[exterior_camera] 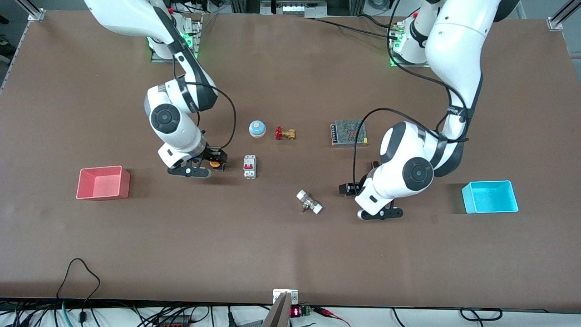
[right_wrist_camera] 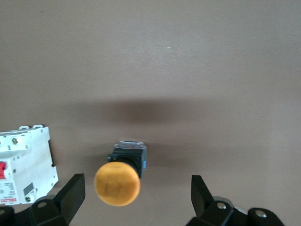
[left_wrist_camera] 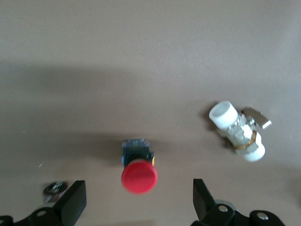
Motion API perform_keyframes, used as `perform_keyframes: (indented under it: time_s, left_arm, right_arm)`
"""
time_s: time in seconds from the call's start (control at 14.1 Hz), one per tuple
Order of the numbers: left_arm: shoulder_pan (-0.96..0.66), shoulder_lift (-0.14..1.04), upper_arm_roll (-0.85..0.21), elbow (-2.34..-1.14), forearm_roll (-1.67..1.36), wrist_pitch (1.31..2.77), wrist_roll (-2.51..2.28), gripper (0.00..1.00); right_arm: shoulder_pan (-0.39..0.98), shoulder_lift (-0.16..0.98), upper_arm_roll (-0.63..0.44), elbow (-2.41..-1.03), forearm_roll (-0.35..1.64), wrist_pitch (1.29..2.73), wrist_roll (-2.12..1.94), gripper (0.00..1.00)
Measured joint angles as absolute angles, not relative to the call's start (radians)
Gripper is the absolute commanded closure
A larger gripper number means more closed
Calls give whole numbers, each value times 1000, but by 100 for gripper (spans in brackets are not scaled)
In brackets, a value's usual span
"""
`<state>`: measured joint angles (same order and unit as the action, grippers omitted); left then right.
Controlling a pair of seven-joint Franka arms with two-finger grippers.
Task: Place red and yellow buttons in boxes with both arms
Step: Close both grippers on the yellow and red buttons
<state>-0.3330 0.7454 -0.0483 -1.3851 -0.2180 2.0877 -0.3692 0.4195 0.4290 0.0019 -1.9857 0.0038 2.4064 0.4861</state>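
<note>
Pre-grasp step: left gripper (left_wrist_camera: pixel 136 202) over red button (left_wrist_camera: pixel 139 176), right gripper (right_wrist_camera: pixel 136 200) over yellow button (right_wrist_camera: pixel 117 183), both w/ fingers apart. Next: descend, clamp.

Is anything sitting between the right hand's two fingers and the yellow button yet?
No. In the right wrist view the orange-yellow mushroom-cap button stands on bare brown table between the open right hand fingers, touching neither; the white circuit breaker lies outside them.
</note>
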Motion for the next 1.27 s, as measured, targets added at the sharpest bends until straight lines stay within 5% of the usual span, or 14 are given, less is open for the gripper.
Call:
perform_keyframes:
  time_s: [0.21,0.42,0.85,0.99,1.27]
  left_arm:
    - [-338,766,-48,-1399,-218,2127,-369,0]
    - [-355,772,-48,-1442,-218,2179,-369,0]
    - [-359,774,-44,-1503,-218,2221,-370,3]
    - [-359,774,-44,-1504,-218,2222,-370,18]
    - [-359,774,-43,-1504,-218,2223,-370,83]
  right_arm:
    - [426,439,2,-1972,1,2408,487,0]
    - [426,462,1,-1972,-25,2410,487,14]
    - [427,482,2,-1968,-31,2424,487,65]
    - [427,484,2,-1968,-31,2424,487,79]
    - [428,487,3,-1966,-31,2424,487,95]
